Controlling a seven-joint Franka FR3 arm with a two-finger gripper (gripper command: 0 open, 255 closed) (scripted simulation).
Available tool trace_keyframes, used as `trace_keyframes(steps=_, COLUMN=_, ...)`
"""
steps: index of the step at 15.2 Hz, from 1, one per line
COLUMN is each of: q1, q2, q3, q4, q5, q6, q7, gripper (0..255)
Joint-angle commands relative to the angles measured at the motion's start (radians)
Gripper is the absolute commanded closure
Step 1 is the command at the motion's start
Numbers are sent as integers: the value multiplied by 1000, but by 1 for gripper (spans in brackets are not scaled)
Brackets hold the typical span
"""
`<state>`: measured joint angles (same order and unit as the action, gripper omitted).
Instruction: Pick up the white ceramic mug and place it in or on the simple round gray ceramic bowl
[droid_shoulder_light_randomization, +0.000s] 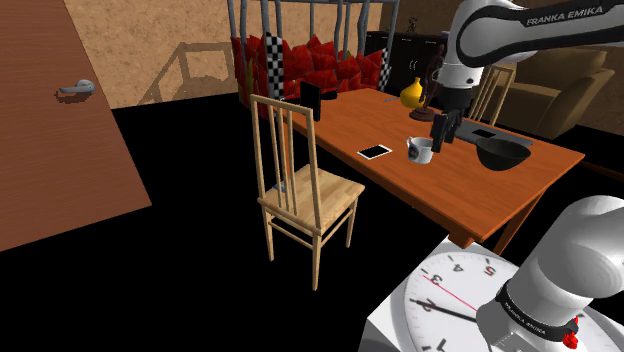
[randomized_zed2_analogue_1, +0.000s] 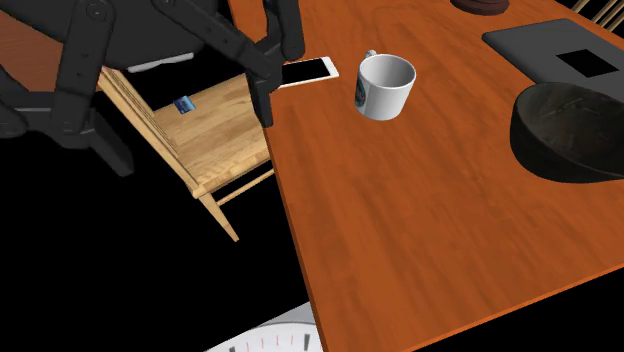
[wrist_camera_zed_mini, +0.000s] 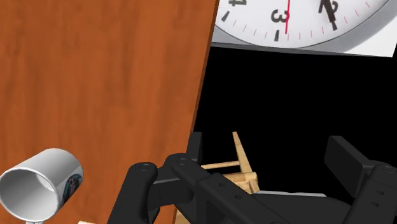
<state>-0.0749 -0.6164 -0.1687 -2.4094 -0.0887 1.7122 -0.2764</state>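
A white mug (droid_shoulder_light_randomization: 420, 150) with a small dark print stands upright on the brown wooden table (droid_shoulder_light_randomization: 440, 195), a hand's width from the dark grey round bowl (droid_shoulder_light_randomization: 502, 154). In the second exterior view the mug (randomized_zed2_analogue_1: 385, 85) sits left of the bowl (randomized_zed2_analogue_1: 570, 130). My black gripper (droid_shoulder_light_randomization: 446, 132) hovers above the table, open and holding nothing. In the second exterior view the gripper (randomized_zed2_analogue_1: 272, 75) hangs over the table's edge by the phone, left of the mug. In the wrist view the mug (wrist_camera_zed_mini: 38, 184) lies outside the fingers (wrist_camera_zed_mini: 194, 149), off to one side of the gripper (wrist_camera_zed_mini: 267, 156).
A white phone (randomized_zed2_analogue_1: 305, 72) lies near the mug at the table edge. A dark flat pad (randomized_zed2_analogue_1: 560, 50) sits behind the bowl, and a yellow vase (droid_shoulder_light_randomization: 411, 93) farther back. A wooden chair (droid_shoulder_light_randomization: 300, 190) stands beside the table. A clock face (droid_shoulder_light_randomization: 450, 300) covers the stand.
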Motion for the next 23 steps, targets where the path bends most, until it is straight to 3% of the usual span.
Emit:
trace_keyframes(steps=1, q1=-10, q2=56, q3=-33, q4=17, q5=-20, q6=48, q7=-39, gripper=0)
trace_keyframes(steps=12, q1=-37, q2=405, q3=-183, q4=162, q5=-30, q6=297, q7=-236, gripper=0)
trace_keyframes(steps=23, q1=-101, q2=818, q3=-257, q4=462, q5=126, q6=431, q7=-469, gripper=0)
